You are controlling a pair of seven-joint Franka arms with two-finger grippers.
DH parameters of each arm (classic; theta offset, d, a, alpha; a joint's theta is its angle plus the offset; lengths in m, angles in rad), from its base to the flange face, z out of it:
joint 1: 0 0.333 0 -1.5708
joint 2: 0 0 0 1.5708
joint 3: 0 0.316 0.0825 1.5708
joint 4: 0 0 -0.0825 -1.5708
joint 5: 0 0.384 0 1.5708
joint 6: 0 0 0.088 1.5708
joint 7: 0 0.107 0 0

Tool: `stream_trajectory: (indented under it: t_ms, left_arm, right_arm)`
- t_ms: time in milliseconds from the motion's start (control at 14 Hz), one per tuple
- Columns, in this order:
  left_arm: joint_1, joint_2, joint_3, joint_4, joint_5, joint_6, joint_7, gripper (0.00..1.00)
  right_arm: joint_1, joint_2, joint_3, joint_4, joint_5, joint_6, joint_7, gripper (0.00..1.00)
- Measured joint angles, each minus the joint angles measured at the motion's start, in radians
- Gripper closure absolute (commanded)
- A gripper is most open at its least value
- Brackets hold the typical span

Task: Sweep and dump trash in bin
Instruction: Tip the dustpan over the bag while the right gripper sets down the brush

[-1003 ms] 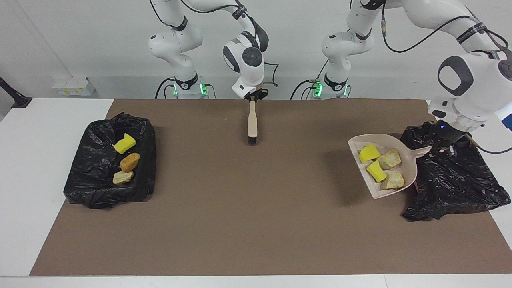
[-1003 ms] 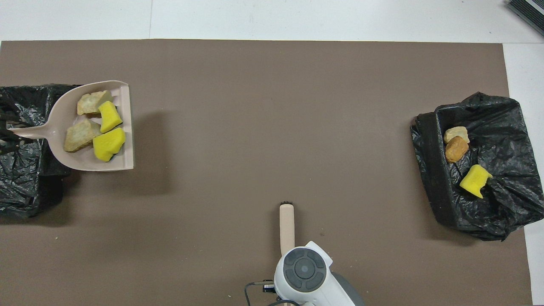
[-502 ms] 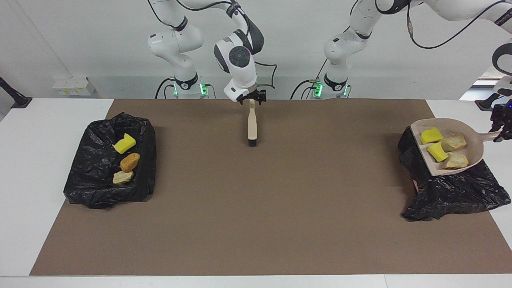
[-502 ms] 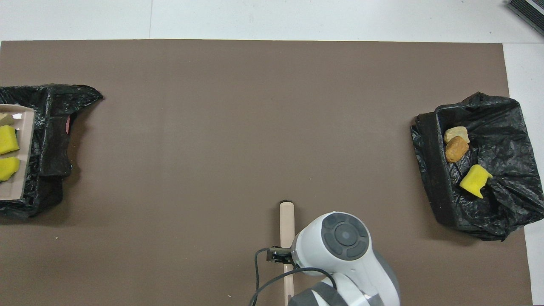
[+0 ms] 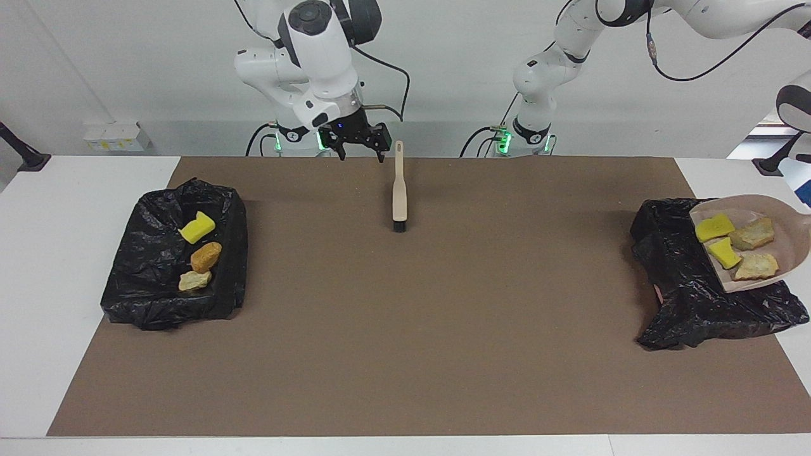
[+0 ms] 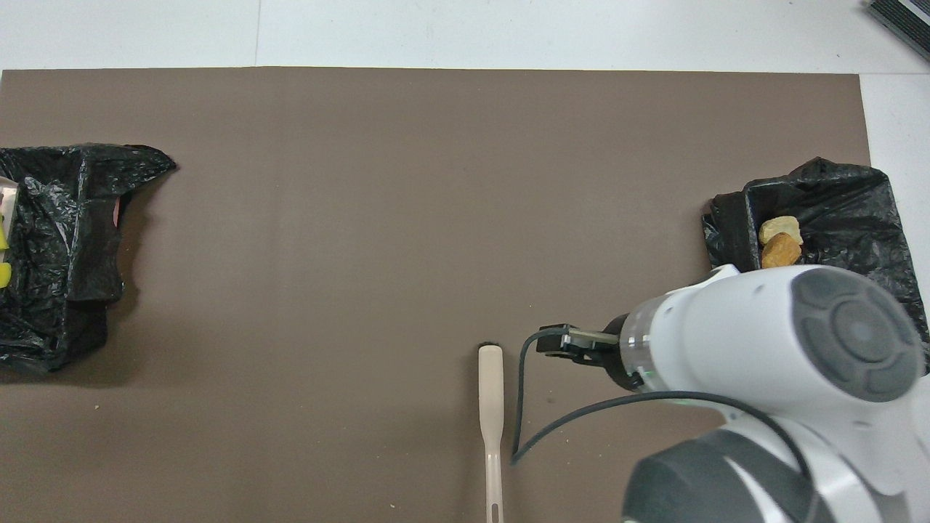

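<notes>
The beige dustpan (image 5: 785,212) hangs in the air over the black-lined bin (image 5: 684,297) at the left arm's end of the table. In it lie several pieces of trash: yellow lumps (image 5: 715,227) and beige lumps (image 5: 753,233). Its handle runs out of view, and so does my left gripper, which is shut on it. The brush (image 5: 399,190) lies flat on the brown mat, its handle toward the robots. Beside the handle's end my right gripper (image 5: 360,152) hovers open and holds nothing.
A second black-lined bin (image 5: 171,266) stands at the right arm's end and holds a yellow lump (image 5: 197,228), an orange-brown lump (image 5: 206,256) and a beige lump (image 5: 194,280). In the overhead view the right arm's wrist (image 6: 799,349) covers part of this bin (image 6: 857,203).
My right gripper let go of the brush handle, opened, rose and swung toward its own end of the table. The left arm carried the loaded dustpan sideways over its bin.
</notes>
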Motion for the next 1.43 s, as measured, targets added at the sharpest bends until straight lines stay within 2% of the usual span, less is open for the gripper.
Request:
stream_trajectory:
  t_ms: [143,430,573,788,932,1146,1433]
  left_arm:
    - [-0.038,0.0,-0.002,-0.01,0.124,0.0,-0.051,1.0]
    - [-0.088,-0.013,-0.003,-0.032,0.294,-0.003,-0.133,1.0]
    - [-0.085,-0.033,0.004,-0.034,0.322,-0.005,-0.143,1.0]
    - [-0.076,-0.084,0.015,-0.035,0.346,-0.005,-0.143,1.0]
    - [-0.075,-0.121,0.013,-0.038,0.349,-0.013,-0.142,1.0]
    - [-0.084,-0.143,0.003,-0.047,0.318,-0.064,-0.147,1.0]
    - [-0.085,-0.143,-0.002,-0.064,0.065,-0.129,-0.215,1.0]
  right_arm:
    - [-0.056,0.001,-0.003,0.101,-0.059,-0.064,-0.004,0.0]
    - [-0.103,0.013,-0.004,0.232,-0.223,-0.095,-0.025,0.0]
    - [-0.121,0.039,-0.004,0.295,-0.269,-0.152,-0.055,0.0]
    - [-0.148,0.133,-0.005,0.45,-0.308,-0.275,-0.087,0.0]
    - [-0.151,0.191,-0.005,0.532,-0.314,-0.316,-0.089,0.0]
    - [-0.15,0.22,-0.004,0.562,-0.314,-0.326,-0.089,0.0]
    - [-0.15,0.221,-0.003,0.566,-0.314,-0.326,-0.089,0.0]
